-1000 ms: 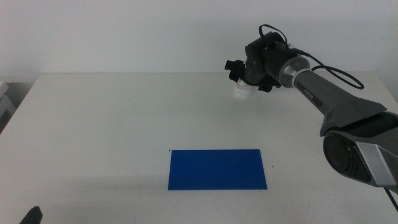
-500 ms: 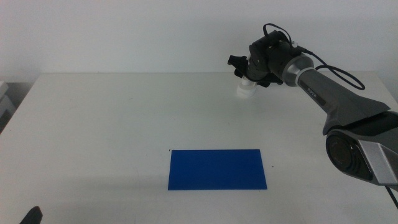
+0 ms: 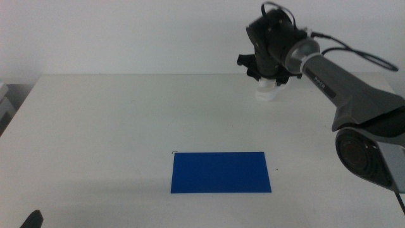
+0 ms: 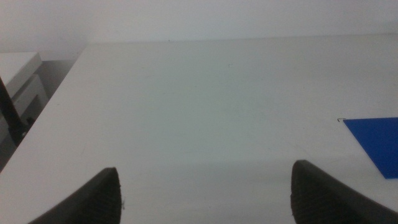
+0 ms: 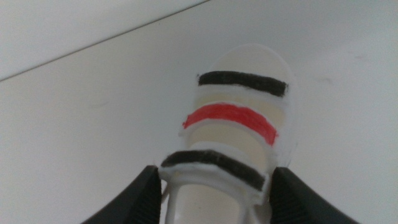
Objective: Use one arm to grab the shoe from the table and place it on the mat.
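Note:
The shoe (image 5: 239, 134), white with two black stripes and a red one between them, sits between the jaws of my right gripper (image 5: 214, 186), which is shut on its rear part. In the middle view the shoe (image 3: 267, 93) hangs under the right gripper (image 3: 269, 77) over the far right part of the table (image 3: 114, 126). The dark blue mat (image 3: 221, 171) lies flat near the front middle, well apart from the shoe. My left gripper (image 4: 205, 186) waits open and empty at the front left, with a corner of the mat (image 4: 376, 140) in its view.
The right arm (image 3: 342, 82) reaches in from the right edge with a black cable looping over it. The tip of the left gripper (image 3: 31, 220) shows at the bottom left corner. A white object stands off the table's left edge (image 4: 18, 78).
The right gripper has swung to the right and risen slightly with the shoe in it. The mat and the left arm have not moved.

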